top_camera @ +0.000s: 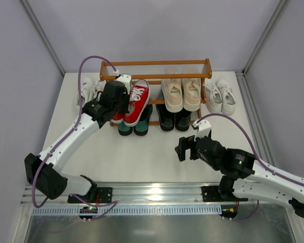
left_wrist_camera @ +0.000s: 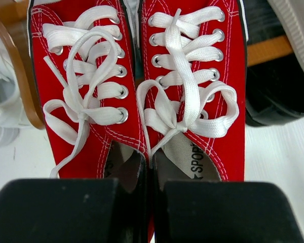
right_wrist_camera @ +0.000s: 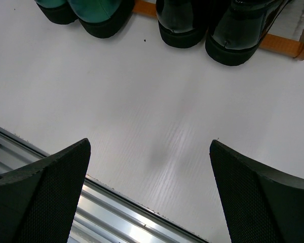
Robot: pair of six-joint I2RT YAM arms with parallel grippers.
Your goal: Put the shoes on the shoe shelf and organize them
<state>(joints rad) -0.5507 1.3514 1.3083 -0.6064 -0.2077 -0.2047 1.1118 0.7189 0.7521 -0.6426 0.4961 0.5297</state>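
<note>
My left gripper [top_camera: 117,100] is shut on the pair of red sneakers [top_camera: 137,101], pinching their two inner walls together at the heel openings, as the left wrist view [left_wrist_camera: 149,185] shows. The red sneakers [left_wrist_camera: 187,86] hang at the left half of the orange-brown shoe shelf [top_camera: 157,64], over the dark green loafers [top_camera: 134,126]. Beige sneakers [top_camera: 182,93] sit on the middle tier, with black loafers [top_camera: 175,119] below them. My right gripper [top_camera: 185,147] is open and empty above the table, in front of the shelf [right_wrist_camera: 149,167].
One white sneaker pair [top_camera: 220,96] lies on the table right of the shelf, another [top_camera: 91,88] left of it. The right wrist view shows the green loafers' heels [right_wrist_camera: 91,15], the black loafers' heels [right_wrist_camera: 213,30], the shelf's bottom rail [right_wrist_camera: 283,46] and the metal front rail [right_wrist_camera: 116,212].
</note>
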